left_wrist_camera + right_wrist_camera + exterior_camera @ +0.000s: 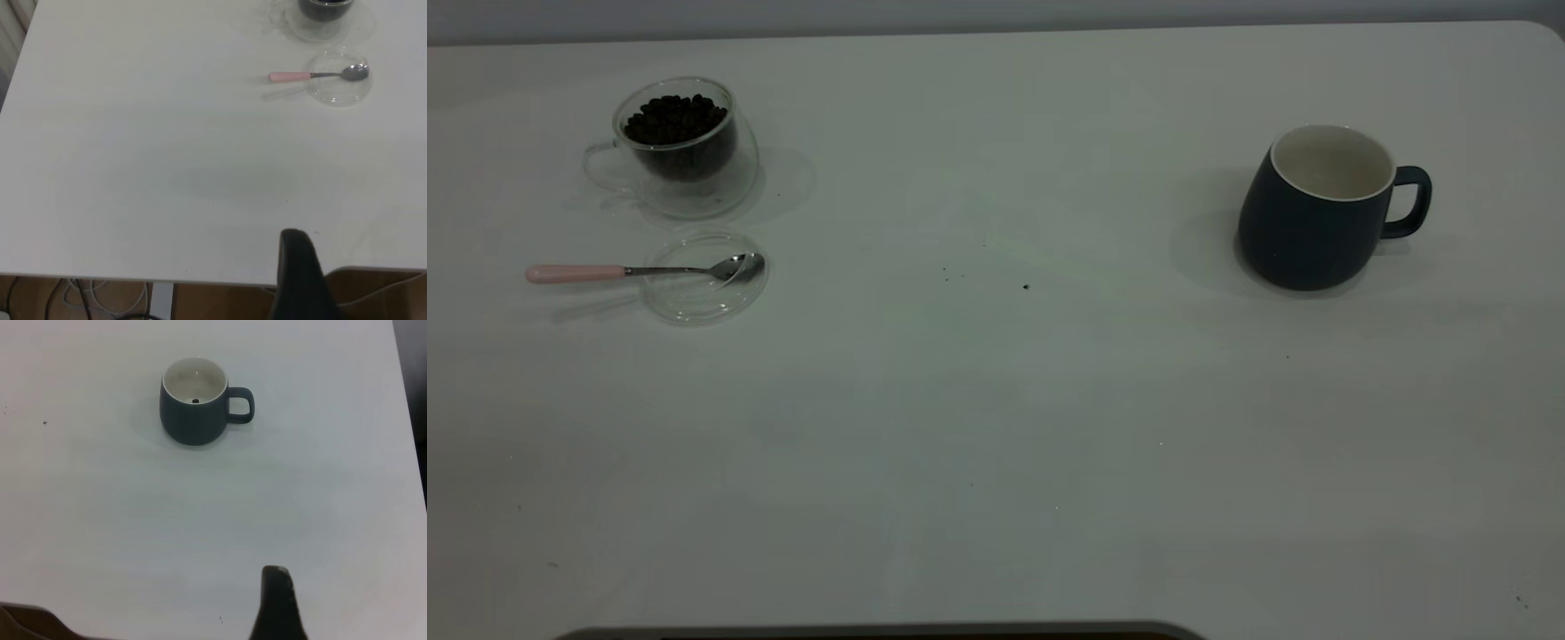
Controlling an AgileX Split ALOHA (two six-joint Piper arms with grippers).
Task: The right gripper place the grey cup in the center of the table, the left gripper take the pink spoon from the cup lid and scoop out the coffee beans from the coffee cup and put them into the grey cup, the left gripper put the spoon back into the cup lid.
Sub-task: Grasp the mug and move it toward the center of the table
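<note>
The grey cup stands upright at the right side of the table, handle pointing right. It also shows in the right wrist view, with one small dark speck inside. The coffee cup holds coffee beans at the far left. The cup lid lies just in front of it. The pink spoon rests with its bowl in the lid and its handle pointing left. The left gripper hangs over the table's near edge, far from the spoon and lid. The right gripper is well short of the grey cup.
A few tiny dark specks lie near the table's middle. The table's left edge and cables under it show in the left wrist view. A dark rounded edge runs along the near side of the table.
</note>
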